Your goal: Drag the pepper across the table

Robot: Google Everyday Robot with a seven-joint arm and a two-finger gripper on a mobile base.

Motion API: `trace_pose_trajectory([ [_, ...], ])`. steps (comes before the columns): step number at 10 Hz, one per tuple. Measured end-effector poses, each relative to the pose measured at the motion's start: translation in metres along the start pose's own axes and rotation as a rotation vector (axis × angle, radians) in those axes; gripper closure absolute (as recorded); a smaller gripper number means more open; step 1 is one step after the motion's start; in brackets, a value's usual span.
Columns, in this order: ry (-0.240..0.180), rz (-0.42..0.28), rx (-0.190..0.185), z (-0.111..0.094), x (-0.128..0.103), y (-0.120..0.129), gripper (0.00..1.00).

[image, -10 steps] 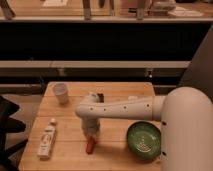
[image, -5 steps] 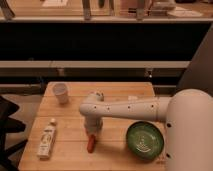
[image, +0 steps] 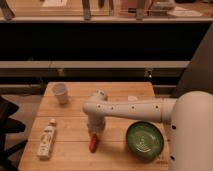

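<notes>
The pepper (image: 93, 144) is a small slim red-orange chili held near the front middle of the light wooden table (image: 75, 122). My white arm reaches in from the right. My gripper (image: 94, 133) points down around the pepper's upper end and hides part of it. It is holding the pepper.
A white cup (image: 60, 92) stands at the back left. A white bottle with a green label (image: 47, 143) lies at the front left. A green bowl (image: 144, 139) sits at the front right. Dark shelving runs behind the table; a black chair is at the left edge.
The gripper and the pepper in it have shifted slightly, the arm's elbow rising a little. The cup, bottle and bowl have not moved.
</notes>
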Motion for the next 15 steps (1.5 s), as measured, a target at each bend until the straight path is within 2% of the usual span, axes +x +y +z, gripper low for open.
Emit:
trace_pose_trajectory([
  [4, -0.01, 0.021, 0.008, -0.005, 0.014, 0.011, 0.98],
  [15, -0.021, 0.076, 0.04, -0.014, 0.045, 0.021, 0.98],
])
